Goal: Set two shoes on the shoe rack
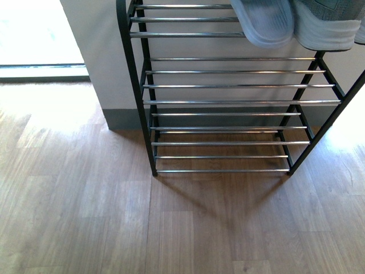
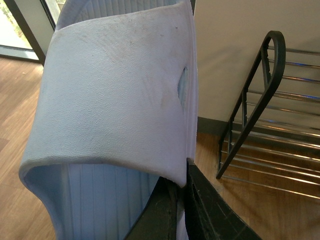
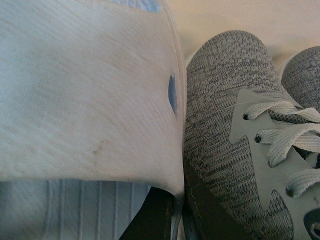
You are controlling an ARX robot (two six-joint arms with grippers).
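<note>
The black shoe rack (image 1: 239,101) with chrome rods stands against the wall. On its top tier a pale blue slide (image 1: 262,25) rests next to a grey knit sneaker (image 1: 325,28). My right gripper (image 3: 179,196) is shut on that slide's strap edge (image 3: 85,90), pressed against the grey sneaker (image 3: 225,125); a second grey sneaker (image 3: 302,75) lies beyond it. My left gripper (image 2: 181,185) is shut on the strap edge of the other pale blue slide (image 2: 115,90) and holds it in the air beside the rack's arched end (image 2: 260,95). Neither arm shows in the front view.
The rack's lower tiers (image 1: 228,142) hold nothing. Wooden floor (image 1: 85,200) spreads in front and to the left. A white wall with a grey baseboard (image 1: 122,119) is behind the rack. A glass door sill (image 1: 43,71) is at the far left.
</note>
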